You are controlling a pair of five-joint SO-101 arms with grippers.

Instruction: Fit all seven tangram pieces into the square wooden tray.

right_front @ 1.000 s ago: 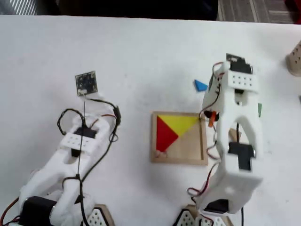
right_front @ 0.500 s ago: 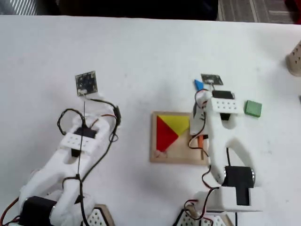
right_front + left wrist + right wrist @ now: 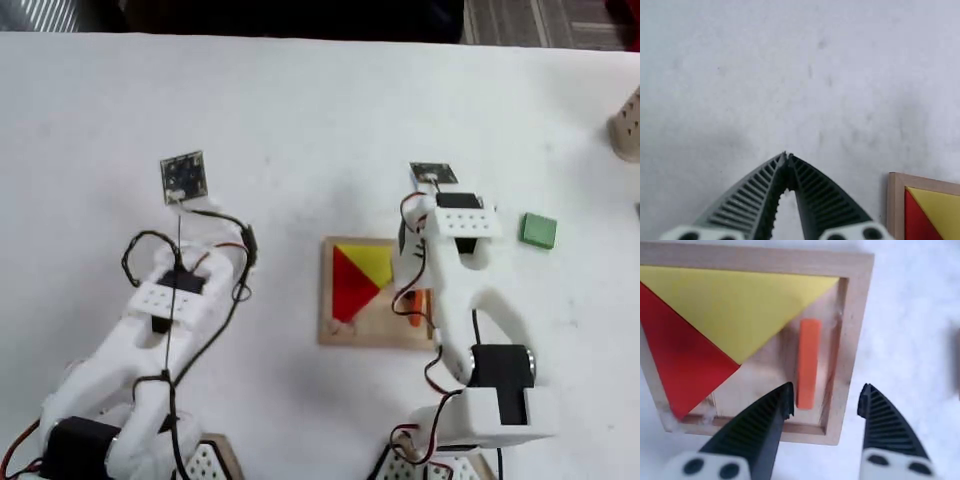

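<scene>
The square wooden tray [image 3: 330, 290] lies between the two arms. In it lie a red triangle [image 3: 350, 285] and a yellow triangle [image 3: 372, 260]. An orange piece [image 3: 808, 362] stands on edge by the tray's right wall [image 3: 856, 330], also seen as the orange piece [image 3: 420, 301] from above. My right gripper [image 3: 827, 392] hovers open just above that piece, not touching it. A green square [image 3: 539, 229] lies on the table right of the right arm [image 3: 458, 222]. My left gripper [image 3: 786, 159] is shut on nothing, over bare table left of the tray [image 3: 896, 200].
A pale wooden object [image 3: 628, 125] stands at the table's far right edge. The left arm [image 3: 165, 300] and its cables sit left of the tray. White table stretches open behind the tray and at the far left.
The right arm came down and shifted left over the tray's right side, bringing the orange piece into the tray. It now covers the blue piece seen earlier. The left arm has not moved.
</scene>
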